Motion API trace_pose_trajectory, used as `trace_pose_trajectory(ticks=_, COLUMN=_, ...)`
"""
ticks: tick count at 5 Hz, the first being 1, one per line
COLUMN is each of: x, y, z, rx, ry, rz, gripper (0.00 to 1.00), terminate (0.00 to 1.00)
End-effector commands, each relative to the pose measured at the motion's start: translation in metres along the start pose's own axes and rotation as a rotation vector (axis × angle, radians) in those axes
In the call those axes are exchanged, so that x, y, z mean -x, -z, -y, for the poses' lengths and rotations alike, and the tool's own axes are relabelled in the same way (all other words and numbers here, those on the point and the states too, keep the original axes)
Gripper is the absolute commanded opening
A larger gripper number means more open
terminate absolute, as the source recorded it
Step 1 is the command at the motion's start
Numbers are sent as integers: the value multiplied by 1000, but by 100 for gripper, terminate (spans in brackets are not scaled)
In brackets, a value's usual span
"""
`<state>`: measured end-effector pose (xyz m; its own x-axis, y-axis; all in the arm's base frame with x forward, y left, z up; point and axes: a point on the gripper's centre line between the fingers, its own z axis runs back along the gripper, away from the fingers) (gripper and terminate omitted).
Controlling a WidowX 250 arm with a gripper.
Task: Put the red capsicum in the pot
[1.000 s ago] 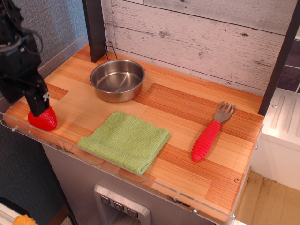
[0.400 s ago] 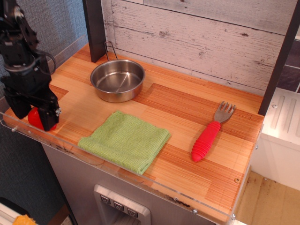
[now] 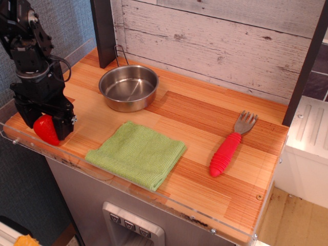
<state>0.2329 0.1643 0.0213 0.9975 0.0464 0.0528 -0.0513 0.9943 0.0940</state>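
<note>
Single view of a wooden table (image 3: pixel 205 128) from above and in front. At the near left corner, the black claw (image 3: pixel 45 128) points downward with the red capsicum (image 3: pixel 46 129) held between its two fingers; the fruit shows between the dark finger on the right and the one on the left, close to the table's near left edge. Whether the capsicum rests on the wood or is raised just off it cannot be told. The pot (image 3: pixel 128 87), a shallow steel bowl with a thin wire loop handle at its far side, stands at the far left of the table, well apart from the claw, with nothing inside it. A folded green cloth (image 3: pixel 137 153) lies near the front edge, between the claw and a fork (image 3: pixel 230 144) with a ribbed red handle, which lies at the right with its tines pointing to the far side. A whitewashed plank wall (image 3: pixel 215 41) closes the back.
</note>
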Motion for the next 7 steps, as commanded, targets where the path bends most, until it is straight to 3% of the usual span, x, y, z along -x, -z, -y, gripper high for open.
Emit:
trace_pose_trajectory(ticks=1, x=-13, y=-37, z=-3, rx=-18, ry=-14, rz=101, gripper=0, terminate=0)
trace_pose_trajectory(ticks=2, x=-14, y=-47, z=-1, rx=-11, ry=-21, rz=109, gripper=0, terminate=0)
trace_pose_trajectory(ticks=3, x=-36, y=-69, z=11, rx=8, ry=-62, rz=115, gripper=0, terminate=0)
trace_pose_trajectory(ticks=4, x=-68, y=-74, z=25, rx=24, ry=-84, rz=111, gripper=0, terminate=0)
trace_pose_trajectory(ticks=5, x=-84, y=-68, z=33, rx=23, ry=-85, rz=105, gripper=0, terminate=0)
trace_pose_trajectory(ticks=7, x=-88, y=-48, z=44, rx=8, ry=-76, rz=75, gripper=0, terminate=0)
